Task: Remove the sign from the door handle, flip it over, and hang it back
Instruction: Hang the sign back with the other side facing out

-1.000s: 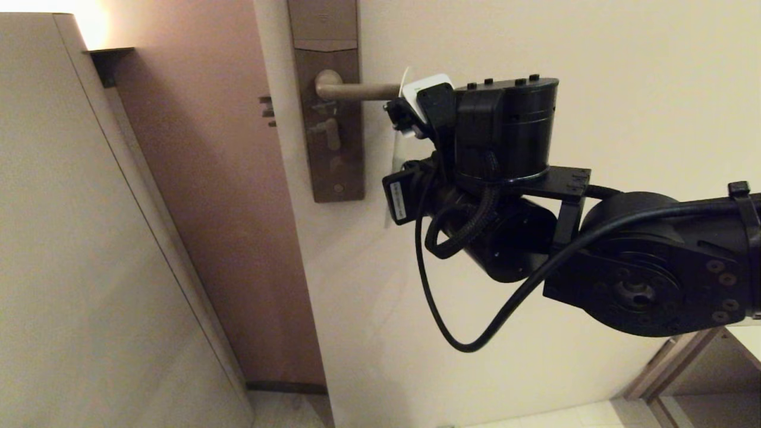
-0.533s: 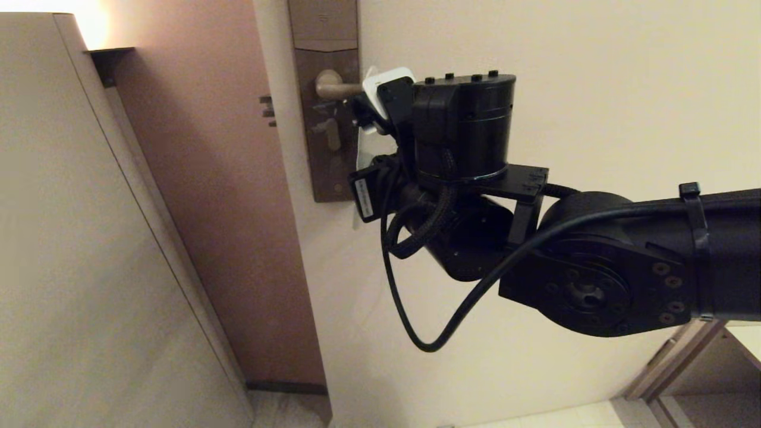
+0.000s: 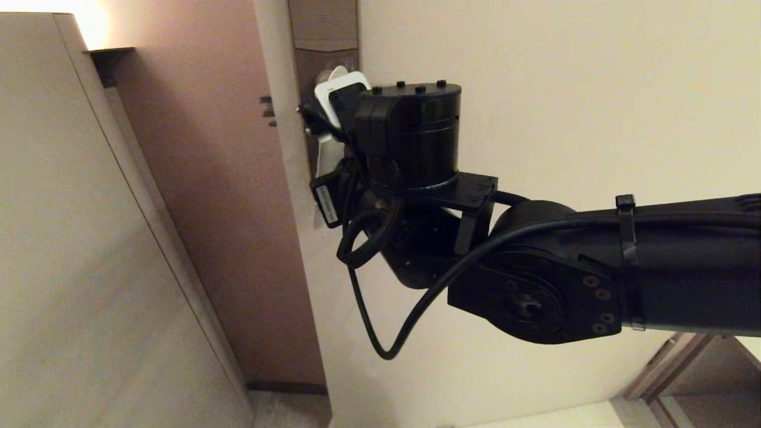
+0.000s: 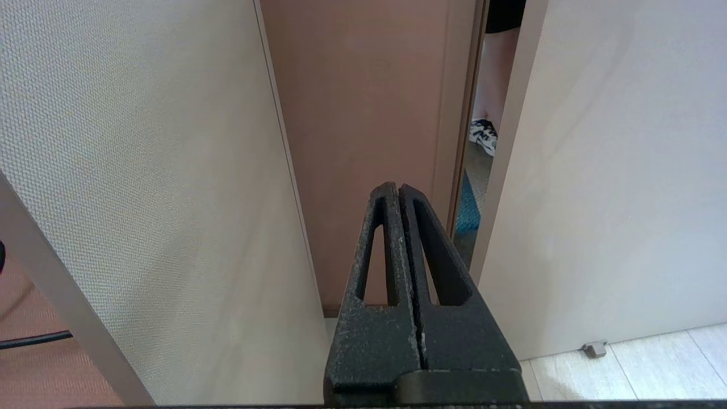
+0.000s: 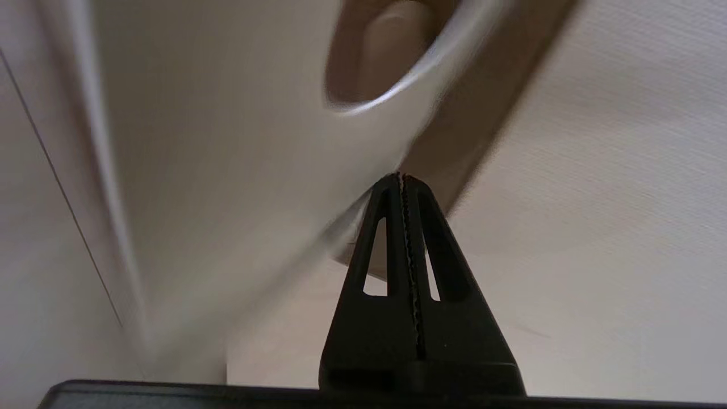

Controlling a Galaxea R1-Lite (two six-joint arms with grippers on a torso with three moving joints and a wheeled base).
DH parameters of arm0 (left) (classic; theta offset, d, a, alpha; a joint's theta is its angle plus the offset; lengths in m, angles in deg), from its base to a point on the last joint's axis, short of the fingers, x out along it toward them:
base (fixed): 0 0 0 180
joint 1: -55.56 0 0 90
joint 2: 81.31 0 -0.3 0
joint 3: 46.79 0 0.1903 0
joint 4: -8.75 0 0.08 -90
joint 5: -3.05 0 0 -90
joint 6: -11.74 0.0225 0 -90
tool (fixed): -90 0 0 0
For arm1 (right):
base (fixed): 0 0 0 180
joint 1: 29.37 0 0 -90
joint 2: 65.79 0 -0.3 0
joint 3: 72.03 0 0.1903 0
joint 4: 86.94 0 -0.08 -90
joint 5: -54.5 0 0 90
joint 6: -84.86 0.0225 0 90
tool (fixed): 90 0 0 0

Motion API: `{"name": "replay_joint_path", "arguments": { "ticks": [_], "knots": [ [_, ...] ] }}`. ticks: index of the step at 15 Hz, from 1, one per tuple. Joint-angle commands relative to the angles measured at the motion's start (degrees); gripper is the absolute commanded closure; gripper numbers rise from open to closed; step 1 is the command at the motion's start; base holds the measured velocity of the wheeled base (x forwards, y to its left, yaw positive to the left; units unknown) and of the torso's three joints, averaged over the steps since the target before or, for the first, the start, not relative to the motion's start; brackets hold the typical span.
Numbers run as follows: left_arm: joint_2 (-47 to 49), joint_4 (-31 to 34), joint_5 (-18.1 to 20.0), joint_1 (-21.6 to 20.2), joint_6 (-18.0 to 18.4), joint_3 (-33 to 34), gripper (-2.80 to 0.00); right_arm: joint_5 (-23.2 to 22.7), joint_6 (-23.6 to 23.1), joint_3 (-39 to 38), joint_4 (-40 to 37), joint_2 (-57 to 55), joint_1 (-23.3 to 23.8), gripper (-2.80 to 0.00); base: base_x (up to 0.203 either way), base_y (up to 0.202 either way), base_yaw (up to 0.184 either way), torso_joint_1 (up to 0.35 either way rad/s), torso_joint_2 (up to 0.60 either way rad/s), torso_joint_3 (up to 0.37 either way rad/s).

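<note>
In the right wrist view the off-white face of the sign fills the left and upper middle of the picture, and the door handle shows through its oval hole. My right gripper is shut on the sign's edge. From the head the sign is seen nearly edge-on, right in front of the brown backplate. The right gripper and its wrist cover almost all of the lever. My left gripper is shut and empty, low down, pointing at the gap beside the door.
The cream door stretches right of the backplate, with the brown frame and a pale wall panel to its left. Through the gap a person's leg and shoe show. A door stop sits on the floor.
My right arm has carried the sign leftward along the lever, from near its free end up to the backplate. The left gripper has not moved.
</note>
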Motion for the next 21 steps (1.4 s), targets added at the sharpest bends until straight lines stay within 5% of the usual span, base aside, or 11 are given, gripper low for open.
{"name": "replay_joint_path", "arguments": {
  "ticks": [1, 10, 21],
  "knots": [
    [0.0, 0.0, 0.0, 0.0, 0.0, 0.0, 0.00, 0.2, -0.5, 0.3, 0.1, -0.4, -0.1, 0.00, 0.000, 0.000, 0.000, 0.000, 0.00, 0.000],
    [0.0, 0.0, 0.0, 0.0, 0.0, 0.0, 0.00, -1.5, -3.5, 1.9, -0.6, 1.3, -0.1, 0.00, 0.000, 0.000, 0.000, 0.000, 0.00, 0.000],
    [0.1, 0.0, 0.0, 0.0, 0.0, 0.0, 0.00, -1.7, -4.0, -6.3, -2.2, 5.9, -1.1, 0.00, 0.000, 0.000, 0.000, 0.000, 0.00, 0.000]
  ]
}}
